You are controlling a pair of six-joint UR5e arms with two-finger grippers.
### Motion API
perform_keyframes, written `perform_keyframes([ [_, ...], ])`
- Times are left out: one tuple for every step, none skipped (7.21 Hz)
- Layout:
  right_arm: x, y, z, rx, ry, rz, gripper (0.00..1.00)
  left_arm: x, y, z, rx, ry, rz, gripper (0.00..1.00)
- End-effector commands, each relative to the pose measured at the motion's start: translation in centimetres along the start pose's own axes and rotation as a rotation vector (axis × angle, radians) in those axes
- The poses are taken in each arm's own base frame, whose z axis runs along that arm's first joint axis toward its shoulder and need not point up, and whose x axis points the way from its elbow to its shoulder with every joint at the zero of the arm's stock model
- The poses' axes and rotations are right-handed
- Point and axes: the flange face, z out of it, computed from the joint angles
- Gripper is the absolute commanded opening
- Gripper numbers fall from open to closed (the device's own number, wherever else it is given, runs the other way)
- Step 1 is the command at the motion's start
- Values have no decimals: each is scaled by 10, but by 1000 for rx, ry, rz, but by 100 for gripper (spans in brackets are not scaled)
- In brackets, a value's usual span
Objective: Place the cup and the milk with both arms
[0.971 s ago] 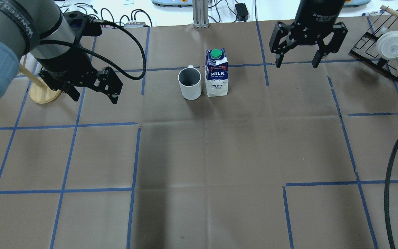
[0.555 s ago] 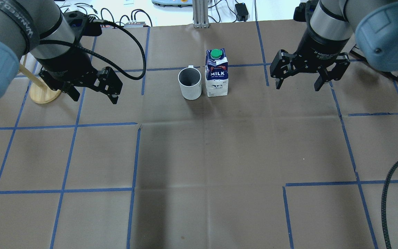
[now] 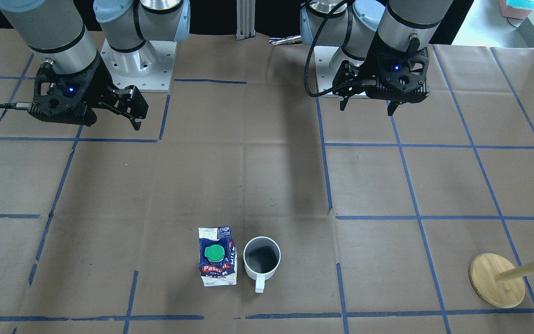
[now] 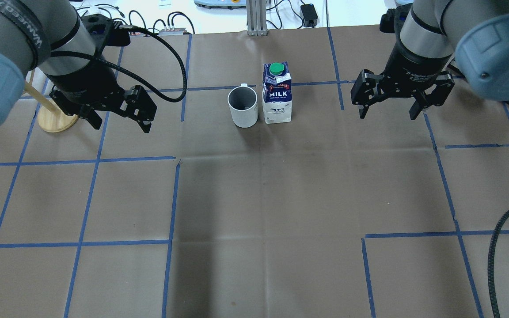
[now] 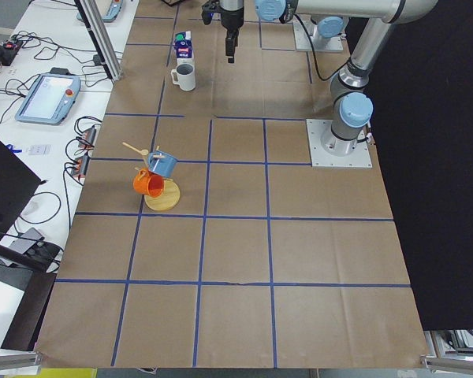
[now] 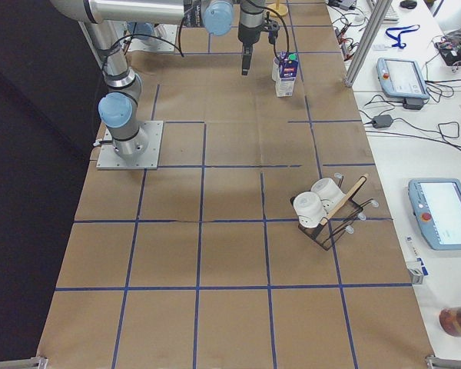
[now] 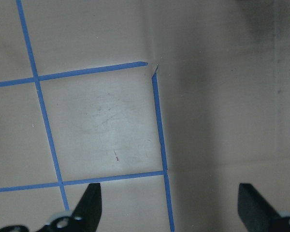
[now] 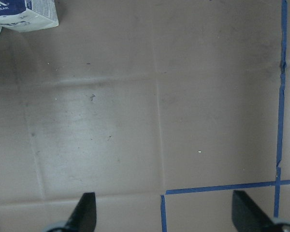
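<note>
Left tool (image 4: 122, 124), right tool (image 4: 387, 116) wide, empty | white mug (image 4: 242, 107) just beside blue-white milk carton (image 4: 277, 95) | I'd approach outer sides.

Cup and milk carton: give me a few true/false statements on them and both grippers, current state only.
1. The cup stands upright, close beside the milk carton, on the robot's left of it. True.
2. The right gripper is shut on the milk carton. False: it is open, empty and well apart from the carton.
3. The left gripper is open and holds nothing. True.
4. The cup's handle points toward the robot. False: it points away from the robot, toward the far side of the table.
</note>
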Motion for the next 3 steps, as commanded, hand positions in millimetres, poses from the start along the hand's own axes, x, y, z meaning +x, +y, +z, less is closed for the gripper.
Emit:
perform_keyframes([
  [0,0,0,0,-1,0,100,0,0,0,0,0,-1,100],
  [0,0,1,-2,-1,-1,100,0,0,0,0,2,-1,100],
  [0,0,1,-2,2,-1,100,0,0,0,0,2,-1,100],
])
